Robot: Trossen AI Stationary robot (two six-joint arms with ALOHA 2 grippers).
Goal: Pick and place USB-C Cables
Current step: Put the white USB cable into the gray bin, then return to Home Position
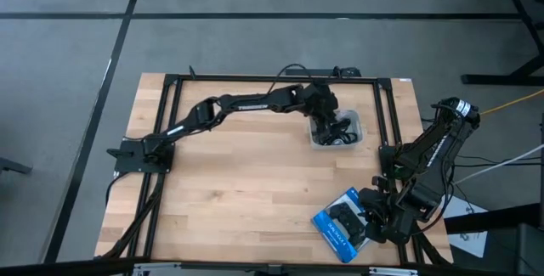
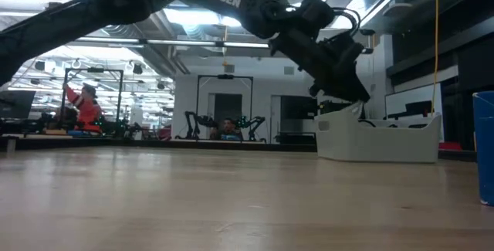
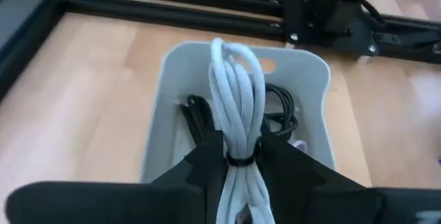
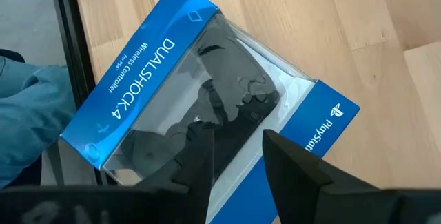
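Note:
My left gripper (image 3: 238,165) hangs over the small translucent grey tray (image 3: 169,79), shut on the whitish-grey USB-C cable (image 3: 234,79). Black cables (image 3: 198,117) lie coiled inside the tray, some of them hidden behind the white bundle. In the high view the left gripper (image 1: 325,110) is at the tray (image 1: 357,138) near the table's far edge. My right gripper (image 4: 238,158) is open just above the blue-and-black box (image 4: 148,65), its fingers over the clear window. That box (image 1: 338,223) lies flat near the table's near right corner. My left gripper pinches the whitish-grey cable bundle between its two fingers at the black tie (image 3: 238,159) around its middle. The bundle lies along the fingers, and its looped end (image 3: 231,52) sticks out past the fingertips. It is lifted clear above the tray's inside.
A black metal frame (image 1: 255,79) runs around the table's far and side edges, close behind the tray. The low view shows the tray (image 2: 378,139) standing on the wood with the left arm (image 2: 324,50) slanting down over it. Bare wood (image 1: 238,174) fills the table's middle.

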